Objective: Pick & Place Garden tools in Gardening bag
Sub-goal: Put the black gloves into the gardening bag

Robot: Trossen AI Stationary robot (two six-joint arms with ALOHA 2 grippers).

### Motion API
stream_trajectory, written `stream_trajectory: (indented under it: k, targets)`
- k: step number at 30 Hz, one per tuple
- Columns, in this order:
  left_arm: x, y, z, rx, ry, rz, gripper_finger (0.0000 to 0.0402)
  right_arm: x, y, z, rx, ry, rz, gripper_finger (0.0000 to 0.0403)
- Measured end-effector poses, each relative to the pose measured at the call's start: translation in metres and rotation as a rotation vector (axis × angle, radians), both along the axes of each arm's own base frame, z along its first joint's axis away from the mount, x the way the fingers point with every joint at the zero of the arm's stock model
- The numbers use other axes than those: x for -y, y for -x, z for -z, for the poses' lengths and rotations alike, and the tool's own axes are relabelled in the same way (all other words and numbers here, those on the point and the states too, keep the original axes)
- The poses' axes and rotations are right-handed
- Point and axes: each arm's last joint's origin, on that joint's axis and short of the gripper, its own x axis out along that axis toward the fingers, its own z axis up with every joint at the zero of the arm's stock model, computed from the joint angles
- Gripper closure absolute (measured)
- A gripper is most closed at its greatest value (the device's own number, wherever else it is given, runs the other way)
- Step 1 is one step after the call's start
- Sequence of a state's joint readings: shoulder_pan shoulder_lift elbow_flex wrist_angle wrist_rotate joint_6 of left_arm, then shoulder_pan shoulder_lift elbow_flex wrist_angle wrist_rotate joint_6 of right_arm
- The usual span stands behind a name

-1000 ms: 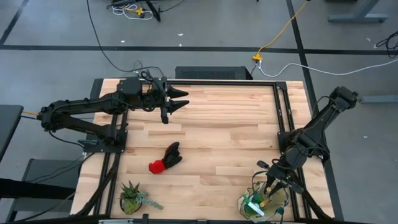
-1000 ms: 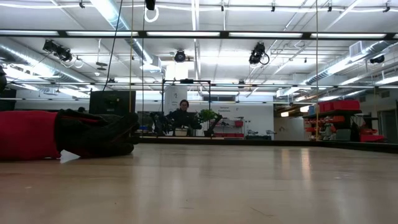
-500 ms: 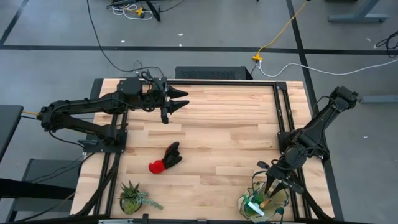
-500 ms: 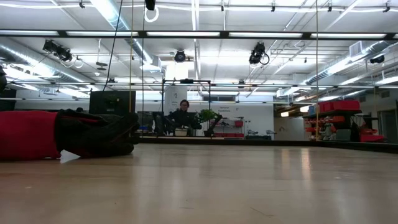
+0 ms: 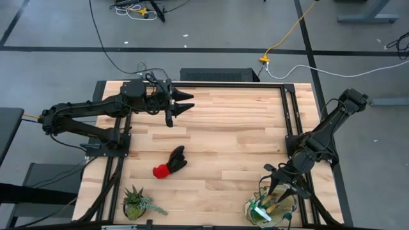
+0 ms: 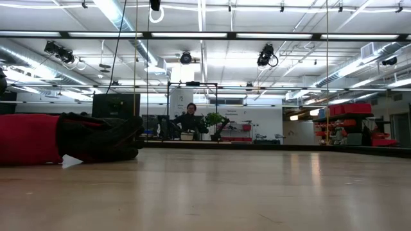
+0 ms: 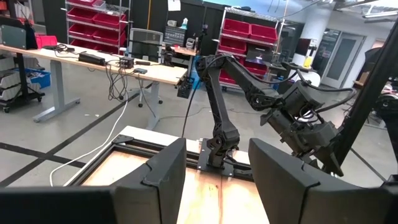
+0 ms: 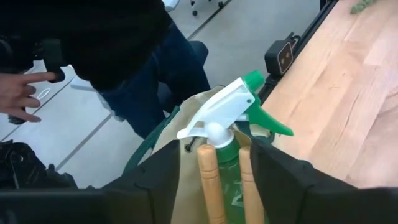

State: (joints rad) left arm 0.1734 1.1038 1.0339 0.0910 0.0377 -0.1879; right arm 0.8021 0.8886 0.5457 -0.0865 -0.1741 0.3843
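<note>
The beige gardening bag with green trim [image 5: 286,206] stands at the table's near right corner. In it stand two wooden tool handles [image 8: 209,180] and a green spray bottle with a white trigger head [image 8: 224,115]. My right gripper [image 5: 281,189] is open right above the bag's mouth, with its fingers on either side of the handles [image 8: 214,155]. The red-and-black glove pair [image 5: 170,163] lies flat on the table's middle left and also shows in the low view [image 6: 64,138]. My left gripper [image 5: 190,102] is open and empty above the far left of the table.
A small spiky potted plant [image 5: 135,203] stands at the near left corner. A person in dark clothes [image 8: 124,56] stands just beyond the table's near edge, by the bag. Bare wooden table top [image 5: 230,134] lies between the gloves and the bag.
My right gripper has opened above the bag's mouth; its fingers now stand wider apart than half a second ago. Its arm has stayed in place.
</note>
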Motion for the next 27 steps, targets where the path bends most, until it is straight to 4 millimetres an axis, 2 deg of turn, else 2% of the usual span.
stream_trajectory:
  k: [5, 13, 21, 27]
  targets:
    - [0.000, 0.000, 0.000, 0.000, 0.000, 0.000, 0.0220, -0.001, -0.001, -0.002, 0.019, -0.020, 0.003, 0.0187]
    - [0.000, 0.000, 0.000, 0.000, 0.000, 0.000, 0.0220, 0.002, -0.005, -0.006, -0.010, -0.076, 0.058, 0.0186]
    - [0.000, 0.000, 0.000, 0.000, 0.000, 0.002, 0.0220, 0.012, -0.018, -0.024, 0.012, -0.100, 0.145, 0.0185]
    - [0.001, 0.000, 0.000, 0.001, -0.001, 0.027, 0.0220, 0.023, -0.025, -0.044, 0.016, -0.038, 0.192, 0.0185]
